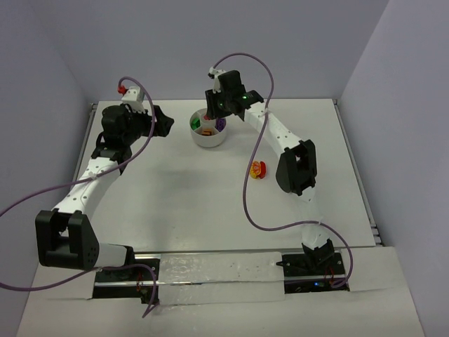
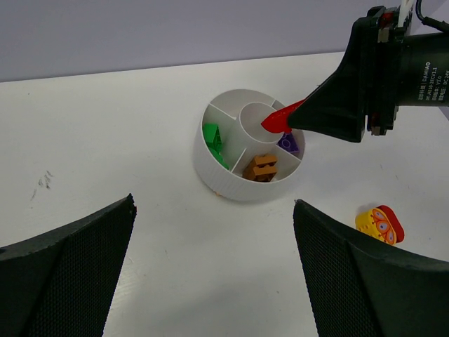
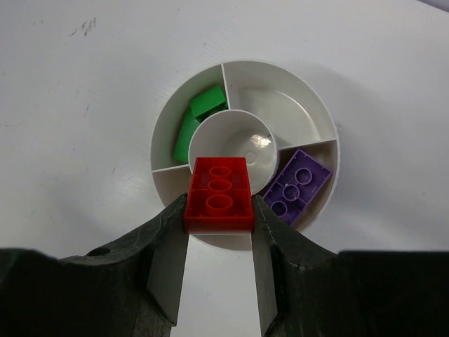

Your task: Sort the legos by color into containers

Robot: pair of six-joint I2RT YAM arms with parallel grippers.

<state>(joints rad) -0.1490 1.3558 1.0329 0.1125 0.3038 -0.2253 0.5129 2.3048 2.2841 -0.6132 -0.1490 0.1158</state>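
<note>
In the top view, a yellow-and-red lego (image 1: 259, 169) lies alone on the table (image 1: 175, 203) right of centre. Farther up, the left gripper (image 2: 214, 205) faces the white bowl (image 2: 231, 184), its fingers spread wide with nothing between. The bowl's wedges hold a green lego (image 3: 200, 112), a purple lego (image 3: 298, 186) and an orange-brown lego (image 2: 261, 167). The right gripper (image 3: 219, 210) clenches a red lego (image 3: 219, 189) above the bowl, at the centre well's (image 3: 238, 137) near rim.
</note>
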